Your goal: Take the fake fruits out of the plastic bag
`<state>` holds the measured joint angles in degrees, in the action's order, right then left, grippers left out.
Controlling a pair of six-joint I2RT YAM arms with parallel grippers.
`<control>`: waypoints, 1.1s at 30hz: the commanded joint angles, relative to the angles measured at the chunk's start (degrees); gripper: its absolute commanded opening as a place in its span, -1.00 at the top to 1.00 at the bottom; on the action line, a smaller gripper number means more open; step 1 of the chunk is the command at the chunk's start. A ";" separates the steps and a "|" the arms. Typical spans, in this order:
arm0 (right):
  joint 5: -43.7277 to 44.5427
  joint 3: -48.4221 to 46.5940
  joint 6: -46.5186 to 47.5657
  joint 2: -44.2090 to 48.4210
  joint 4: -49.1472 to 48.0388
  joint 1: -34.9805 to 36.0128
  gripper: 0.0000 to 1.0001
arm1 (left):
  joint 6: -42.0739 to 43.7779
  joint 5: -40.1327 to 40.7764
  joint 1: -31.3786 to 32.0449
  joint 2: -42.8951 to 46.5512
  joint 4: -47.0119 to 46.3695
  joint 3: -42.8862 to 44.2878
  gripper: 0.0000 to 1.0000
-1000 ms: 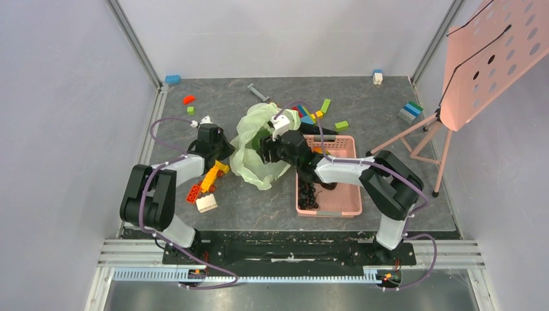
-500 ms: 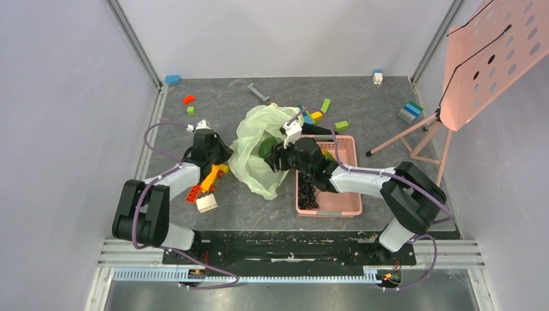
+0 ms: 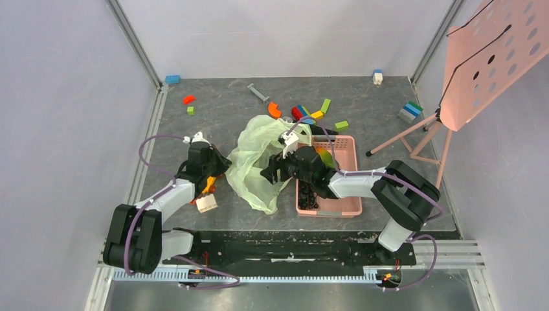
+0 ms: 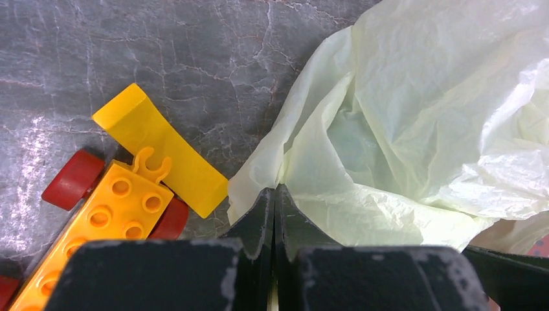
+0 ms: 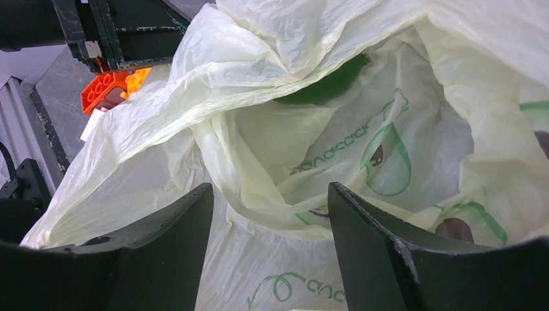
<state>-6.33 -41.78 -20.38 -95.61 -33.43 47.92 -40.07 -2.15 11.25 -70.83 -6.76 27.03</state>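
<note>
The pale green plastic bag (image 3: 254, 155) lies crumpled mid-table, left of the pink basket (image 3: 343, 206). My left gripper (image 3: 219, 167) is shut on the bag's left edge (image 4: 304, 162). My right gripper (image 3: 270, 172) is open at the bag's right side, its jaws either side of a bag fold (image 5: 268, 188). A dark green fruit (image 5: 324, 84) shows deep inside the bag (image 5: 259, 78). Blackish grapes (image 3: 309, 194) lie in the basket, and an orange-green fruit (image 3: 325, 159) shows there behind the right wrist.
Yellow and orange toy blocks (image 4: 155, 152) lie right beside my left fingers, with a white one (image 3: 206, 203) nearby. More blocks (image 3: 309, 113) are scattered behind the bag. A pink perforated stand (image 3: 485, 58) on tripod legs (image 3: 414, 139) stands at the right.
My left gripper has pulled the bag's edge toward the near left, and the bag has slid nearer. My right gripper moved nearer with it. Blocks behind the bag now show.
</note>
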 commanded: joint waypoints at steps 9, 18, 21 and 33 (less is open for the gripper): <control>3.44 -7.88 -1.54 -1.87 3.11 -0.02 -0.75 | -2.84 -0.76 -0.39 1.79 -0.63 0.48 0.96; 5.97 -12.16 -0.48 -1.20 8.88 -0.02 -0.64 | -4.26 1.50 -0.35 3.92 -0.94 2.40 0.63; 8.66 -12.37 0.45 -1.37 10.78 -0.06 -0.35 | -4.56 1.57 -0.39 3.92 -0.29 3.53 0.48; 14.23 -13.10 5.29 -2.84 14.78 -0.11 0.13 | -6.54 5.80 -0.43 3.01 -0.71 7.48 0.12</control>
<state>5.06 -52.16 -17.76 -97.78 -18.96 48.03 -44.23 0.32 11.20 -68.20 -5.87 30.50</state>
